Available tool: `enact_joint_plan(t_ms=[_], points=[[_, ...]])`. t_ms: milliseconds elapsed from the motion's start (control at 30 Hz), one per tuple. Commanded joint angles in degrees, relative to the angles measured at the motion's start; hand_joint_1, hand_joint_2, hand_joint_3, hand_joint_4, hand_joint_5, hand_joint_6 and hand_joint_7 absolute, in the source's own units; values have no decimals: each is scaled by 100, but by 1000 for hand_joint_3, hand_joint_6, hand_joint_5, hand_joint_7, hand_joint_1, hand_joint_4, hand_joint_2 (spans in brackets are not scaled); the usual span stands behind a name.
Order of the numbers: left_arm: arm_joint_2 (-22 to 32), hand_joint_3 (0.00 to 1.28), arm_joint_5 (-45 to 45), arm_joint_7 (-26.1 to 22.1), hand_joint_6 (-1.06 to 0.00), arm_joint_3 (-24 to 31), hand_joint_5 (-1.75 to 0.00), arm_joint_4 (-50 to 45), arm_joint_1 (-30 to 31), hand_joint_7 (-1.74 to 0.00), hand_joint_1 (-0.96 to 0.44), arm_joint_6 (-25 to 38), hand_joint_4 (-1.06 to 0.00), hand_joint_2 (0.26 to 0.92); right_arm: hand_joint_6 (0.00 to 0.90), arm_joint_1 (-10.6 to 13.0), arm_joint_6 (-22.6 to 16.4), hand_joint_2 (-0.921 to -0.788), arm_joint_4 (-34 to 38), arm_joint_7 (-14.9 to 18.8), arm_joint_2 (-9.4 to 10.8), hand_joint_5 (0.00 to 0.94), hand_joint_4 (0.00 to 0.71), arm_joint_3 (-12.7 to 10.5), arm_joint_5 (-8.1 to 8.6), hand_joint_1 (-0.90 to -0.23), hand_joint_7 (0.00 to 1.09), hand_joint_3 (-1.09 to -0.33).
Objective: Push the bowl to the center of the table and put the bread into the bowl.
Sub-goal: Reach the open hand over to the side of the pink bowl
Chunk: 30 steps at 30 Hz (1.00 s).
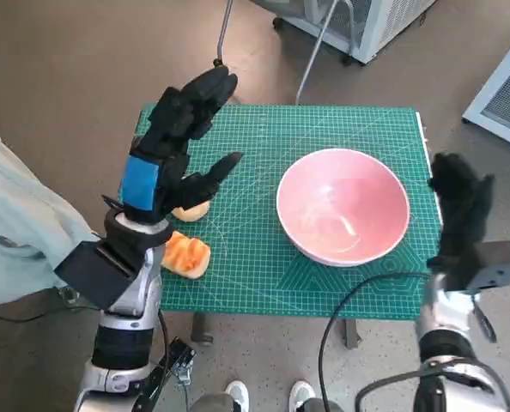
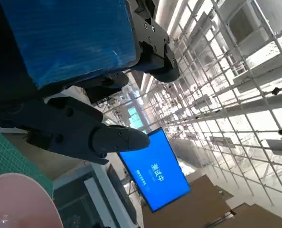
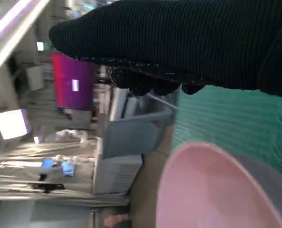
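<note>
I am working over a small table covered by a green cutting mat [image 1: 264, 137], with grey floor all round it and a pale cloth [image 1: 15, 232] hanging off past the left edge. The pink bowl [image 1: 343, 204] is sitting right of the middle of the mat, nearer the right edge than the left. The bread [image 1: 186, 255] is lying near the front left corner, with a second bread piece [image 1: 191, 211] just behind it, partly hidden under my left hand.

My left hand [image 1: 173, 142] is hovering above the left side of the mat, fingers spread and holding nothing. My right hand [image 1: 458, 209] is hanging just off the right edge, beside the bowl; it is gripping nothing, but I cannot tell how its fingers are lying inside the glove.

I am judging that the push is the step in hand and the bread is not yet touched. Next, I am thinking the right hand needs to meet the bowl's outer wall and nudge it leftward, staying low so the bowl slides rather than tips.
</note>
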Motion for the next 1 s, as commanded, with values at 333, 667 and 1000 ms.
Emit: enact_joint_plan(t_ms=[333,667,1000], points=[[170,262,-19,-75,-311,88,-10,-183,160,-447,-262,124,-475,921,43,-292,684,-921,244,-122,640,10,238,-355,303,-517,674,-902],[258,261,-39,-107,-306,108,-5,-243,236,-447,-267,157,-468,921,78,-587,968,-921,332,-389,950,11,245,-463,308,-528,695,-888],[330,258,-87,-146,-304,153,-1,-366,356,-447,-276,217,-461,921,114,-832,1177,-921,364,-540,1176,9,247,-560,347,-507,702,-893]])
